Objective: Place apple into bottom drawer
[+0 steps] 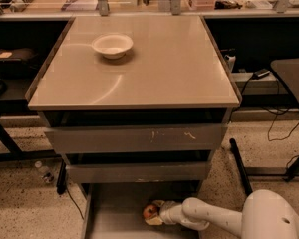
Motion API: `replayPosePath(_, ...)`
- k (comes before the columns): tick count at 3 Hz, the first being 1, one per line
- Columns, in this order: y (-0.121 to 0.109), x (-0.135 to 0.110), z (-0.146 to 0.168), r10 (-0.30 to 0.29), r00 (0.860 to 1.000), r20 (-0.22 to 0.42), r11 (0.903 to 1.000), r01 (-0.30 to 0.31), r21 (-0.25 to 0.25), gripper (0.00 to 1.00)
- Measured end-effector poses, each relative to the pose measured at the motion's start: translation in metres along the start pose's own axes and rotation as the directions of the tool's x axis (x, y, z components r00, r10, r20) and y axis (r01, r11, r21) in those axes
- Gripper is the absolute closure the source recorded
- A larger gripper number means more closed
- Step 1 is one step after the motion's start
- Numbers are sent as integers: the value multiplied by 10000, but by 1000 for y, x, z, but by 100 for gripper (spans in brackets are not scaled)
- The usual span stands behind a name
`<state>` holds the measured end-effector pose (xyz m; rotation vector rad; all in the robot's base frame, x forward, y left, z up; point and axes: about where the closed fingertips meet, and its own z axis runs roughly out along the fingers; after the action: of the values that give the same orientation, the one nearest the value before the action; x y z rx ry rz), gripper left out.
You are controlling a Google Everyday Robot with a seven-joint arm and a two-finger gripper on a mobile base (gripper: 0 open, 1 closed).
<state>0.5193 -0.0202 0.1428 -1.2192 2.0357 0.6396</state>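
The bottom drawer (114, 213) is pulled open at the foot of the cabinet, its flat grey floor showing. My gripper (155, 212) reaches in from the right over the drawer floor, on a white arm (214, 218). The small red and yellowish apple (150, 212) sits between its fingers, low over or on the drawer floor near the middle. The fingers stand close around the apple.
A white bowl (112, 46) stands on the beige cabinet top (154, 68). The scratched drawer front (134, 137) and the plain middle drawer front (137, 172) are above the open drawer. A small bottle (44, 172) lies on the floor at the left. Cables and a table leg are at the right.
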Motion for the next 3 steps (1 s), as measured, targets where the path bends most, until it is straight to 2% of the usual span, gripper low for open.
replayPosePath(1, -1, 0, 0, 0, 10000, -13, 10000, 0, 54, 82)
replayPosePath(3, -1, 0, 0, 0, 10000, -13, 10000, 0, 52, 34)
